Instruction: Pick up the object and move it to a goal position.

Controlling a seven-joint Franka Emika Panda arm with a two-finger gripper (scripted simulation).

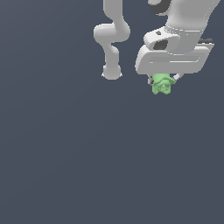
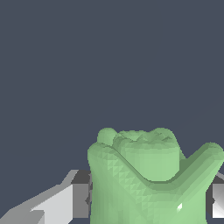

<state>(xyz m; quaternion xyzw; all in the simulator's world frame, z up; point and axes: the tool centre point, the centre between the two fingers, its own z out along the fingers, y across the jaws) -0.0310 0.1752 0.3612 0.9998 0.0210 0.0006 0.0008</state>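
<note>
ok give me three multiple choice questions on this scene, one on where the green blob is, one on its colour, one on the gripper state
1. Where is the object?
A. far from the arm, on its own
B. directly under the white hand, between the fingers
C. on top of the arm

2. What colour is it?
A. red
B. blue
C. light green

3. What state is the gripper in?
A. shut on the object
B. wide open, holding nothing
C. out of view

Answers:
1 B, the exterior view shows it right beneath the hand.
2 C, both views show it light green.
3 A, in the wrist view a finger sits on each side of the object, flush against it.
</note>
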